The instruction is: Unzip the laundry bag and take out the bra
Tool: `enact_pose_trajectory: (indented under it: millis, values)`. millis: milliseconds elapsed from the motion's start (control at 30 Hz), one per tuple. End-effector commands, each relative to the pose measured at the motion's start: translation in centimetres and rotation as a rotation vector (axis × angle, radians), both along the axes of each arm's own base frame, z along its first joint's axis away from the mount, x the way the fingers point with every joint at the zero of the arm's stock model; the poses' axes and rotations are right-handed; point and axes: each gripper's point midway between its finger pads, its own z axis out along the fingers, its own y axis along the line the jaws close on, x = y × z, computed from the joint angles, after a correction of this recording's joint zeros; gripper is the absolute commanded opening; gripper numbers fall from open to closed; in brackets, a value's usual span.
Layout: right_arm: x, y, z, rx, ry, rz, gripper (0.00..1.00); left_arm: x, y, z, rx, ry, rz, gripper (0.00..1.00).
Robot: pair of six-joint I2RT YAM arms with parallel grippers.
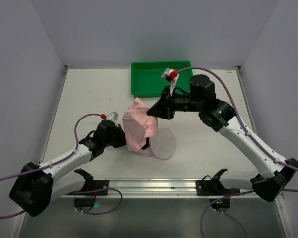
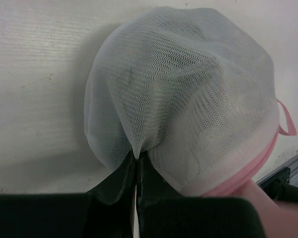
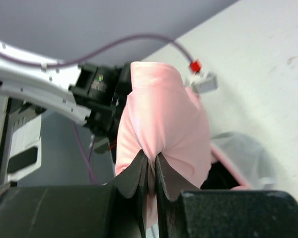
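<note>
Between the closed jaws of the left gripper [image 2: 137, 156] sits a pinch of mesh from the laundry bag [image 2: 188, 99], which lies mid-table. The right gripper [image 3: 150, 158] is clamped on a fold of the pink bra [image 3: 159, 114], raised above the bag's open rim. Unzipping looks done; the bra seems mostly out, with its lower end yet to clear the mouth.

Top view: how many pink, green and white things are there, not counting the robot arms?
Pink: 1, the soft pink fabric bra
Green: 1, the green rectangular plastic tray
White: 1, the round white mesh laundry bag
Total: 3
</note>
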Motion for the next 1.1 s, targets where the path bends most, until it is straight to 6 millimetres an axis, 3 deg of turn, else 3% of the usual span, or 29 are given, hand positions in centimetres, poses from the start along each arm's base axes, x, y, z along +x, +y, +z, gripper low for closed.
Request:
enact_pose_trajectory:
  millis: [0,33,100,133,233,300,333,400,433,533,567,633,667,733,767,867,967,1000,1067]
  values:
    - [2.0,-2.2,5.5,0.099,-0.061,-0.095,0.00,1.1,-0.2,0.3,-0.037,-0.040,0.031,0.00]
    - [2.4,-2.7,7.6,0.131,-0.088,-0.108,0.00,1.0,-0.2,0.1,-0.035,-0.036,0.030,0.00]
    - [3.5,-3.5,9.3,0.155,-0.106,-0.135,0.00,0.8,-0.2,-0.4,-0.031,-0.022,0.025,0.00]
    - [3.7,-3.8,11.2,0.178,-0.147,-0.150,0.00,0.8,-0.3,-0.5,-0.032,-0.021,0.023,0.00]
    - [6.6,-5.1,13.5,0.191,-0.207,-0.252,0.00,0.8,-0.5,-0.6,-0.043,-0.014,0.017,0.00]
    - [9.6,-6.6,14.0,0.186,-0.216,-0.348,0.00,0.7,-0.7,-0.6,-0.048,-0.009,0.007,0.00]
    - [12.4,-7.7,13.8,0.178,-0.202,-0.412,0.00,0.7,-0.8,-0.6,-0.050,-0.008,0.005,0.00]
    - [15.1,-8.6,13.3,0.171,-0.176,-0.461,0.00,0.6,-0.8,-0.6,-0.049,-0.005,0.003,0.00]
    - [18.0,-9.5,12.4,0.158,-0.148,-0.512,0.00,0.6,-0.8,-0.6,-0.050,-0.007,0.003,0.00]
    - [22.0,-10.8,11.1,0.139,-0.122,-0.580,0.00,0.5,-0.9,-0.5,-0.055,-0.004,-0.005,0.00]
    - [24.7,-11.6,8.9,0.110,-0.086,-0.631,0.00,0.6,-0.9,-0.4,-0.057,-0.005,-0.005,0.00]
    - [27.1,-12.6,7.7,0.091,-0.079,-0.679,0.00,0.5,-1.0,-0.3,-0.058,-0.001,-0.008,0.00]
    - [29.5,-13.7,5.5,0.061,-0.047,-0.734,0.00,0.5,-1.0,-0.3,-0.058,-0.001,-0.010,0.00]
    - [31.6,-14.9,4.1,0.045,-0.039,-0.781,0.00,0.4,-1.1,-0.2,-0.060,0.000,-0.017,0.00]
    - [33.2,-15.8,2.1,0.021,-0.016,-0.811,0.00,0.6,-1.1,0.0,-0.061,-0.005,-0.016,0.00]
    - [35.5,-17.7,-0.2,0.006,0.003,-0.863,0.00,0.6,-1.2,0.1,-0.058,-0.006,-0.020,0.00]
    - [38.1,-19.3,-3.8,-0.018,0.039,-0.893,0.00,0.7,-1.3,0.0,-0.048,-0.002,-0.027,0.00]
    - [39.3,-19.5,-6.9,-0.046,0.086,-0.897,0.00,0.8,-1.3,0.0,-0.045,-0.002,-0.030,0.00]
    - [40.5,-20.2,-8.6,-0.075,0.102,-0.903,0.00,0.8,-1.4,-0.1,-0.044,0.002,-0.035,0.00]
